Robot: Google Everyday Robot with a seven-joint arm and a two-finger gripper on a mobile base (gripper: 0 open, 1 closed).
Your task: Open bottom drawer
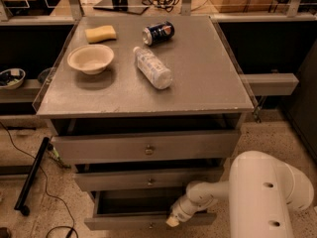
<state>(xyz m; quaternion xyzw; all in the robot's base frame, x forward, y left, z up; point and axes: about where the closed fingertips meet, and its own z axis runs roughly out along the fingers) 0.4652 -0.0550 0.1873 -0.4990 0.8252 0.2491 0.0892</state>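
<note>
Cabinet (208,73), open bottom drawer (124,224), gripper (173,221) at rim

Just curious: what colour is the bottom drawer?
Grey bottom drawer, camera view; end effector at its front edge.

Three drawers (146,148); two bowls (90,58); one sponge (100,33); one can (158,32); one bottle (152,67); one gripper (173,221), at the bottom drawer (124,224).

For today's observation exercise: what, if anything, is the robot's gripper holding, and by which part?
Cannot be told. The gripper sits at the top edge of the bottom drawer, right of its knob; no grasp shows.
</note>
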